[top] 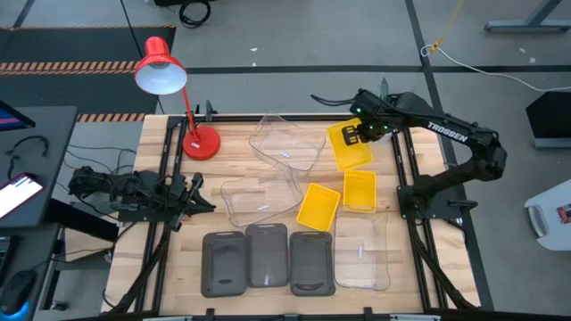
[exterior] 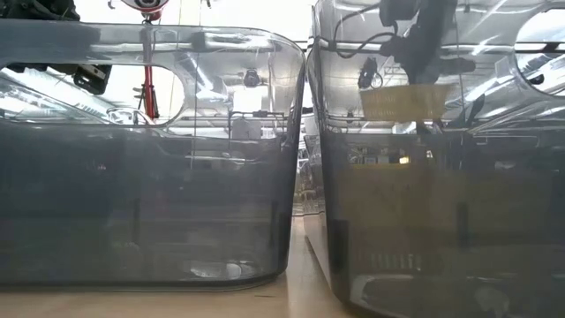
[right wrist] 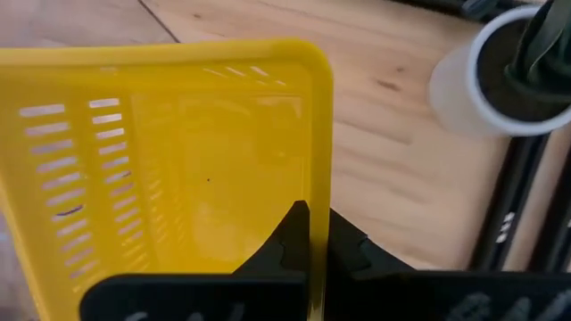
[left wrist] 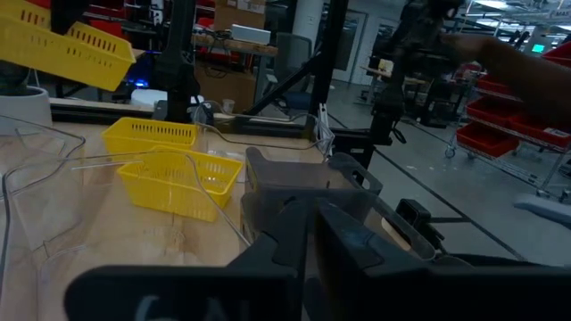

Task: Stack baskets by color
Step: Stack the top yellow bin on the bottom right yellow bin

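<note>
Right hand (top: 359, 135), fingers pinched on the rim of one slotted yellow plastic basket (top: 349, 146), holds it lifted at the far right part of the slatted wooden bench (top: 169, 267), just beside a white cylindrical pot (right wrist: 495, 85). Two more yellow baskets (top: 318, 207) (top: 359, 190) lie near mid-bench, close together; glossy clear bins (top: 285, 147) (top: 259, 201) (top: 363, 252) with rounded corners sit around them; three smoky dark grey bins (top: 224, 262) (top: 267, 255) (top: 311, 262) stand side by side along the near edge. Left hand (top: 198, 198), fingers nearly together and holding nothing, rests at the left edge, near a red metal desk lamp (top: 162, 73).
</note>
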Tool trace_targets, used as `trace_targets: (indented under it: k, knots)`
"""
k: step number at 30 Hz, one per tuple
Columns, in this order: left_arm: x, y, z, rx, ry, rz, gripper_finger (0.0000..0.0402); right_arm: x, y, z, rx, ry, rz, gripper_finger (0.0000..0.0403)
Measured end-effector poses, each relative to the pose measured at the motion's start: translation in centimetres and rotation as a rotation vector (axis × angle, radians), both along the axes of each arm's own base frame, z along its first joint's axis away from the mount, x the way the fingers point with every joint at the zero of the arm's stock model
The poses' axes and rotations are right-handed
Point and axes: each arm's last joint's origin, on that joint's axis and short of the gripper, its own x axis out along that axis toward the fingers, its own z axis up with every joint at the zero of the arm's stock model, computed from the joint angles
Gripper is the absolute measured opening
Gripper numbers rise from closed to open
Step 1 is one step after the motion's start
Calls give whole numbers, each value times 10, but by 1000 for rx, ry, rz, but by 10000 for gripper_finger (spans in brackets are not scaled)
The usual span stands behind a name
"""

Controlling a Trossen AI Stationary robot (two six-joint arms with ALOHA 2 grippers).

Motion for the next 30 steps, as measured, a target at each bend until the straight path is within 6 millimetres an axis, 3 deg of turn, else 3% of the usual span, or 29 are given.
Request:
trace_targets:
  k: [8,16,30]
  knots:
    - [0,0,0,0,0,0,36,13,19,-1,5,-37,-111,5]
    - [0,0,0,0,0,0,27,30,32,-19,89,48,-165,5]
    - [0,0,0,0,0,0,36,14,69,-50,234,182,-243,4]
